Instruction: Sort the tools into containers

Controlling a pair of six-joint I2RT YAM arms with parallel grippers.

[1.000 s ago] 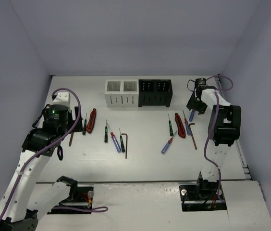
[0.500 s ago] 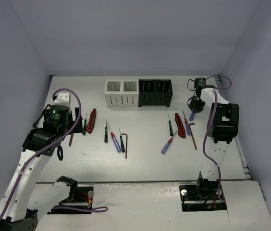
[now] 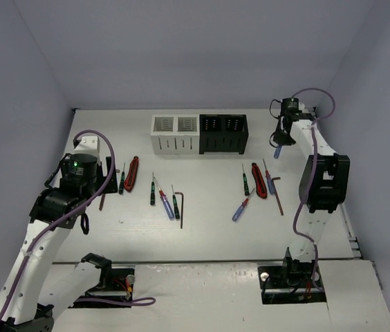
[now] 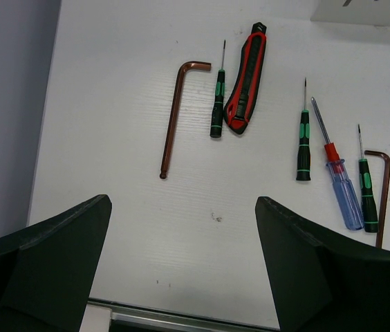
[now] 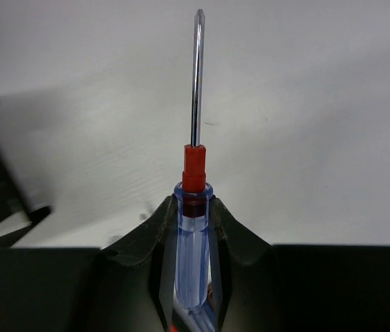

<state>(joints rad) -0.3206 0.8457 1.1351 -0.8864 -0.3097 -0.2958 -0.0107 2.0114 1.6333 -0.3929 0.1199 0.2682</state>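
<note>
From above we see the right gripper [image 3: 278,140] raised just right of the black container [image 3: 224,133], with a speck of blue below it that is too small to name there. The right wrist view settles it: the fingers [image 5: 155,238] are clamped on the clear blue handle of a held screwdriver [image 5: 194,173]. Its red collar and bare shaft point straight out over white surface, and the lower handle shows between the pads.

The left gripper [image 4: 181,206] we can judge best from its own camera. Its jaws are spread wide with nothing between them, over the table [image 4: 112,83]. Ahead of it lie a copper hex key [image 4: 176,114], a green screwdriver [image 4: 217,107] and the red-handled utility knife [image 4: 247,79] just beside it. Further right lie a second green screwdriver [image 4: 303,142], a blue screwdriver [image 4: 339,183], a third green screwdriver [image 4: 367,190] and another hex key [image 4: 384,187], which the right finger cuts off. In the overhead view the left arm [image 3: 77,183] covers most of the copper key.

Only the overhead view shows both boxes – the white container [image 3: 175,133] sits flush against the black one at the far middle of the table. It also shows a right-hand cluster [image 3: 258,188] of a green screwdriver, a red utility knife, two blue screwdrivers and a hex key, all lying flat and well apart from the boxes.
</note>
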